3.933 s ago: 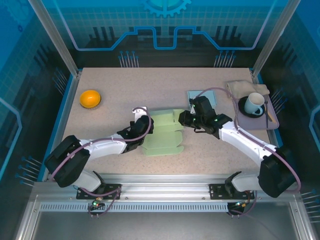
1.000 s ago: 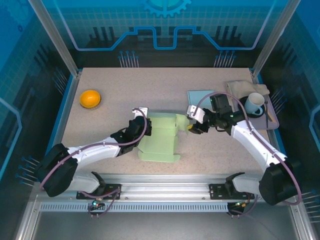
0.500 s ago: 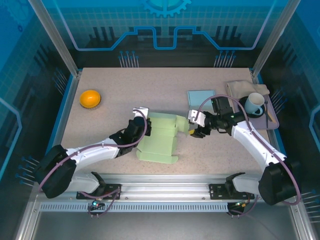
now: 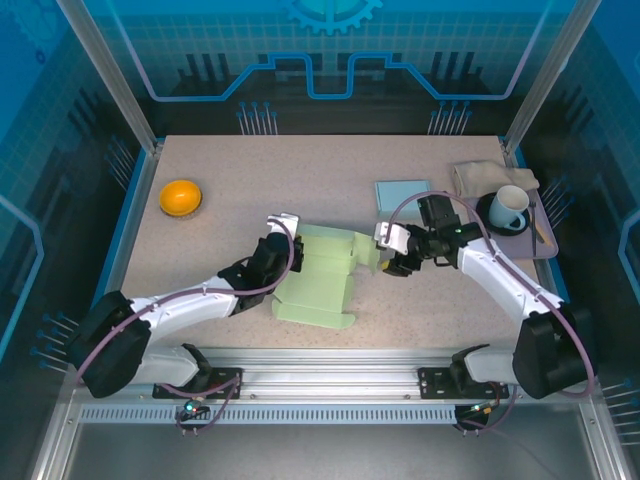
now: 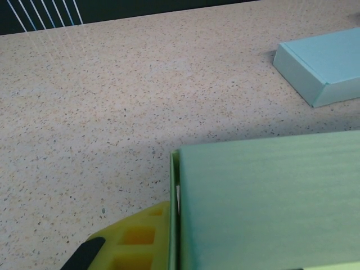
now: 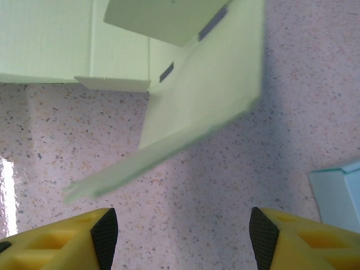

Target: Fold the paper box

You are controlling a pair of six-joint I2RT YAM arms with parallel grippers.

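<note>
Bright even light, soft shadows, slight glare.

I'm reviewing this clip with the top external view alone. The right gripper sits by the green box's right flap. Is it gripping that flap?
Observer: No. The right wrist view shows the right gripper open, with bare table between its fingers. The flap hangs ahead of them, untouched.
Operator: Is that flap lying flat?
Observer: No, it slants upward, with a shadow under it.
Operator: And the left gripper?
Observer: In the left wrist view its yellow finger lies against a wall of the green paper box, and the jaws look shut on it.
</note>
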